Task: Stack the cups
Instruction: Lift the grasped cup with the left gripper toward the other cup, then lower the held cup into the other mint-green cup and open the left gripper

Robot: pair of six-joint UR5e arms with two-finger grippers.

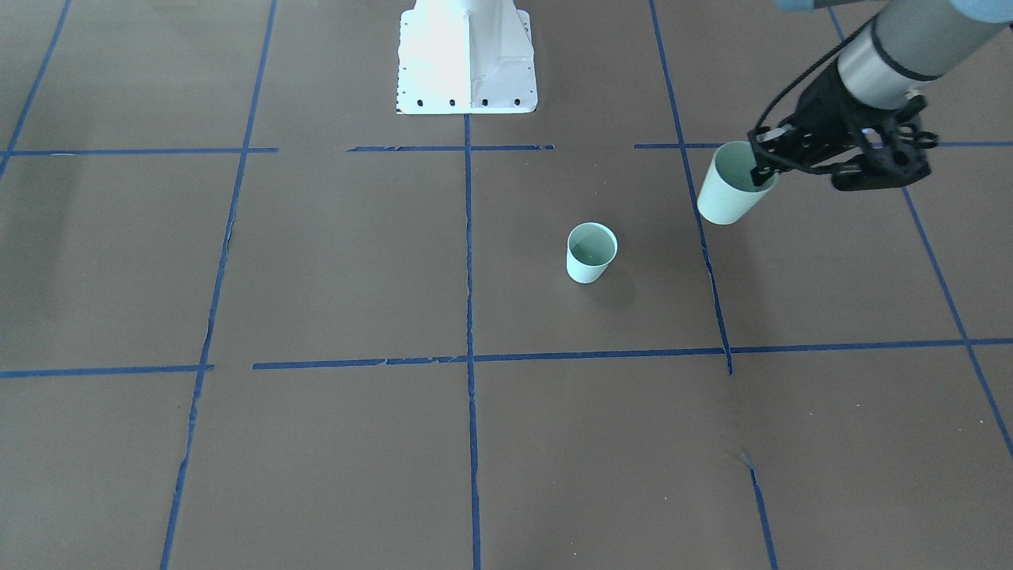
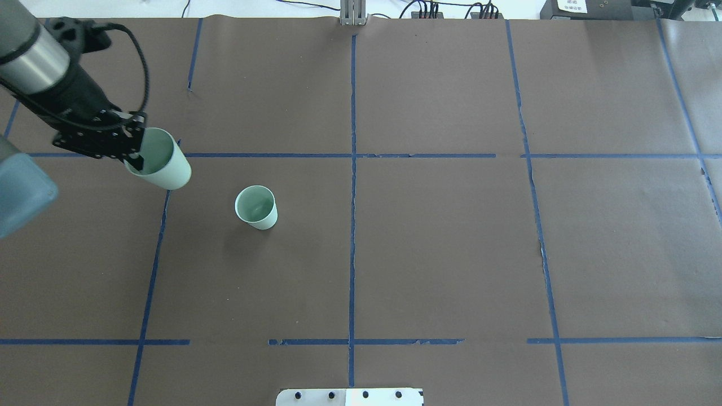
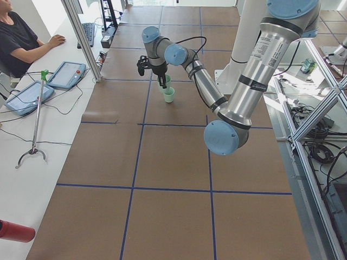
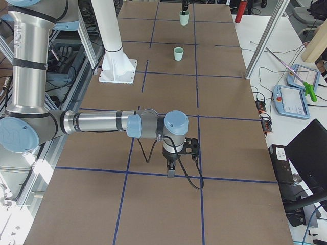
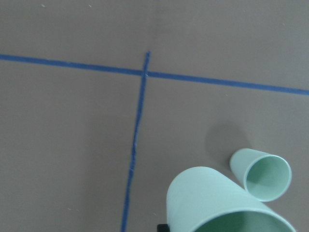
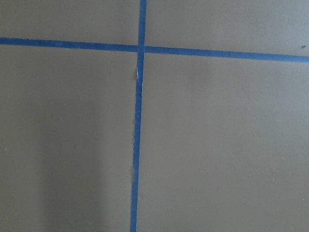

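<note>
Held cup (image 2: 164,169) off the table (image 2: 451,254), about upright, its rim pinched by left gripper (image 2: 135,159), one finger inside; wrist slants down. Free cup (image 2: 256,207) upright nearby, apart. Right gripper (image 4: 171,172) points down, well apart from both; jaw state cannot be told

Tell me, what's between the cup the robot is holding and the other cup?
Nothing but bare brown table cover, seen in the overhead view, between the held cup in the left hand and the standing cup.
</note>
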